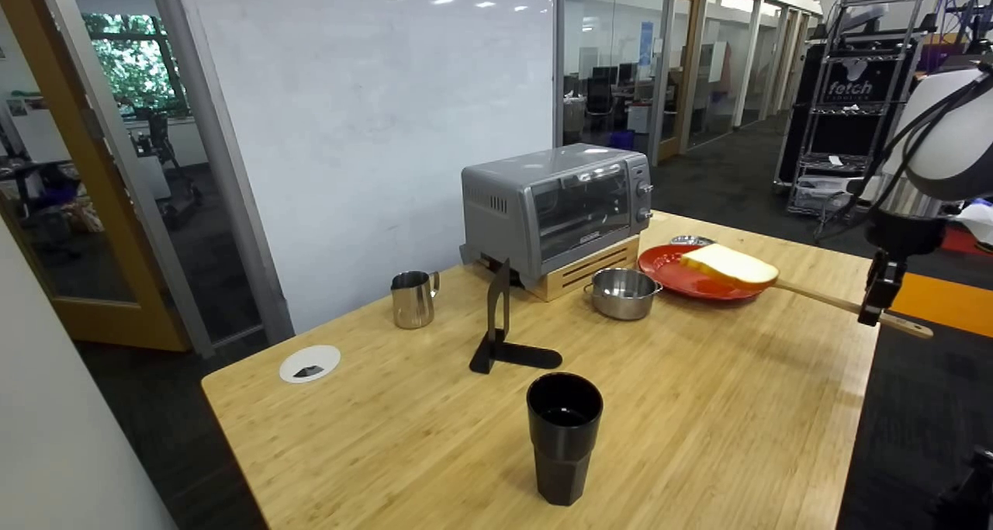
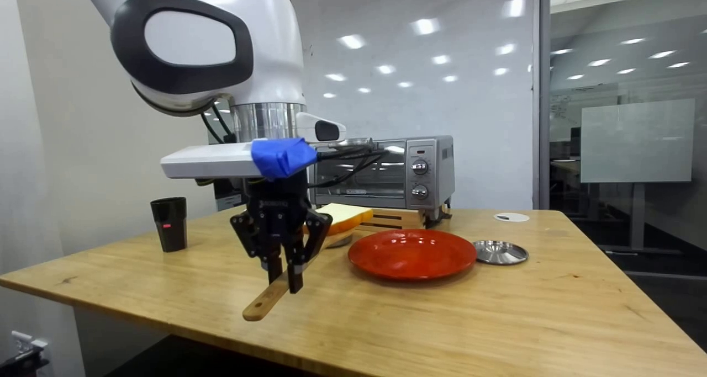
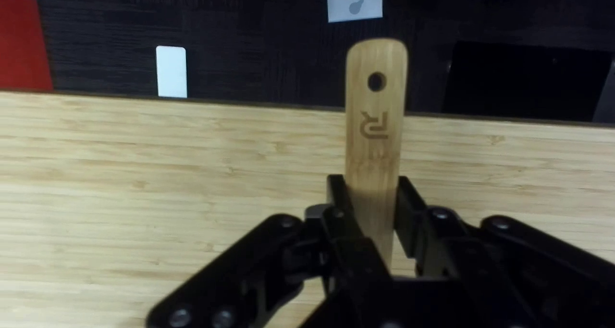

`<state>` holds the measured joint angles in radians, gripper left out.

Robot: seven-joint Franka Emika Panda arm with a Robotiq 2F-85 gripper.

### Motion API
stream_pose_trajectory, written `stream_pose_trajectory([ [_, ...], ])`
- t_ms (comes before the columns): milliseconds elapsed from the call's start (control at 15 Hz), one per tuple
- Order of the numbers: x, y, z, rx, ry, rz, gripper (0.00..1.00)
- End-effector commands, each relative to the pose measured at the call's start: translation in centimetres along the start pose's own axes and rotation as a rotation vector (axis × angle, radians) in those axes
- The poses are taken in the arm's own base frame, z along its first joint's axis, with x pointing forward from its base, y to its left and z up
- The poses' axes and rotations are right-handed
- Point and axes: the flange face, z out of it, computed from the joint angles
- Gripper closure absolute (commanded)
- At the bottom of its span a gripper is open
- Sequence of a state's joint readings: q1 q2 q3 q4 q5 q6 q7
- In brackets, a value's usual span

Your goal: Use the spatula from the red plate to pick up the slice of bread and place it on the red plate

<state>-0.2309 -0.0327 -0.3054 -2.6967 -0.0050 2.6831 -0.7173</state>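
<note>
Calling this the transfer step. Desk (image 2: 475, 322) carries the red plate (image 2: 411, 254). Tool (image 2: 285, 282) is clamped on the handle of the spatula (image 3: 375, 150). Slice of bread (image 2: 345, 218) sits on its far end, apparently raised, looking beside the plate rather than over it in an exterior view. Next: bring it over level, lower, tip it off.

One of each

One tan wooden spatula (image 3: 375, 150) is counted in the black claw (image 2: 285, 283). Outside it, one each is counted: round red plate (image 2: 412, 255), square cream bread slice (image 1: 731, 264), round silver bowl (image 1: 623, 300), silver lid (image 2: 501, 253), steel pitcher (image 1: 413, 303), black tumbler (image 1: 564, 441), grey toaster oven (image 1: 558, 204), white disc (image 1: 310, 359), black stand (image 1: 527, 355).
</note>
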Motion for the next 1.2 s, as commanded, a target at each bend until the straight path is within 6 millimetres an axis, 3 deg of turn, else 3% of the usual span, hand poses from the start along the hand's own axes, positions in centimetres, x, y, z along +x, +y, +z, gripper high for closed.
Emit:
stream_pose_trajectory([
  [0,-0.9,0.9,0.0,0.009,0.024,0.073,0.93],
  [667,-1.7,3.0,1.3,0.053,0.024,0.239,0.93],
  [1133,1.1,4.2,2.0,0.065,0.011,0.273,0.93],
])
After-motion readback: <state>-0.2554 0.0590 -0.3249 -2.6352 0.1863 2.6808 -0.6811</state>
